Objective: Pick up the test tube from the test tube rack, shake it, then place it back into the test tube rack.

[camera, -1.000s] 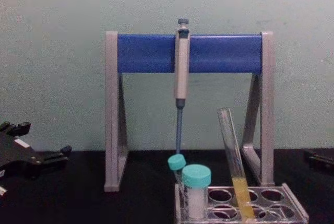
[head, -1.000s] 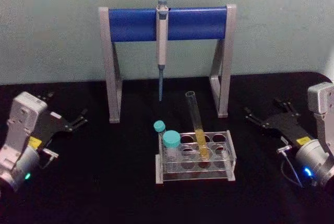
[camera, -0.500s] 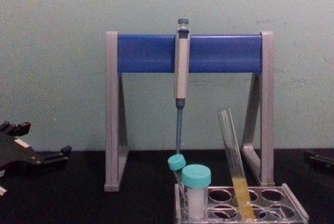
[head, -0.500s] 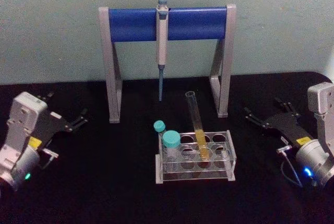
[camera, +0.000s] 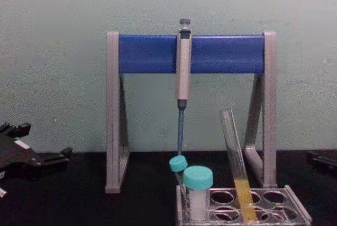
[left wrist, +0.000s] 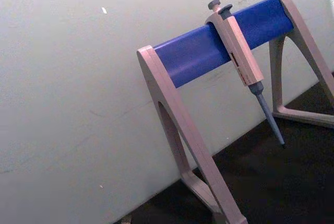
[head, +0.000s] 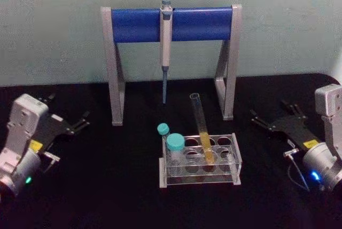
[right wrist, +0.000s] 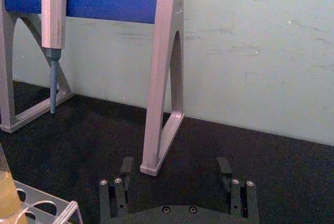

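Test tube (head: pixel 201 126), long, slim and uncapped, stands in the test tube rack (head: pixel 200 160) near the middle of the black bench (head: pixel 107 186), leaning so that its open mouth tips toward the robot's left and back while its rounded foot sits in a hole right of the rack's middle. Yellow-orange liquid fills its lower part, as the chest view also shows (camera: pixel 238 173). At the rack's left end stand a short white tube with a wide teal cap (head: pixel 175 146) and, just behind it, a thin tube with a small teal cap (head: pixel 163 131); neither touches the glass tube. Behind the rack rises a grey stand with a blue crossbar (head: pixel 171 23), and a grey pipette (head: pixel 166 42) hangs from the bar with its blue tip pointing down, well above the bench. Left end effector (head: pixel 80 123) rests low at the bench's left side, well apart from the rack, its dark fingers spread apart and holding nothing. Right end effector (head: pixel 270 124) sits low at the right side, pointing toward the stand yet apart from it; its wrist view shows its two fingers (right wrist: pixel 126 167) set wide, with bare bench between them and one leg of the stand just ahead. A corner of the rack and the liquid-filled part of the tube show at the edge of that same view.
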You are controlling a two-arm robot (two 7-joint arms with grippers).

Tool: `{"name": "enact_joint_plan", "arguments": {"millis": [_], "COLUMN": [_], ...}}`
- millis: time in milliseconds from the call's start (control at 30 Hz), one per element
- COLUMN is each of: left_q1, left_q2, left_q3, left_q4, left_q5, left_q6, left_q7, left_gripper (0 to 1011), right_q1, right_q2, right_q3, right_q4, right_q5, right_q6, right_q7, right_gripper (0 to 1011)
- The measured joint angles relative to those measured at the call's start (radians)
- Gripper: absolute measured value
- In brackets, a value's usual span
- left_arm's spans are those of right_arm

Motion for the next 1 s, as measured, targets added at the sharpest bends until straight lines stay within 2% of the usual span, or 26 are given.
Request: {"name": "enact_joint_plan", "arguments": {"millis": [1000], "left_q1": [0.0], "left_q2": [0.0], "left_q3": [0.0], "left_q4": [0.0], "left_q5": [0.0], "left_q6": [0.0], "left_q7": [0.0], "left_gripper": [1001], "right_q1": [0.0], "right_q2": [0.0], "right_q3": [0.0], "right_q4": [0.0], "right_q5": [0.0], "right_q6": [0.0], "right_q7": [0.0], "right_gripper": [1000]}}
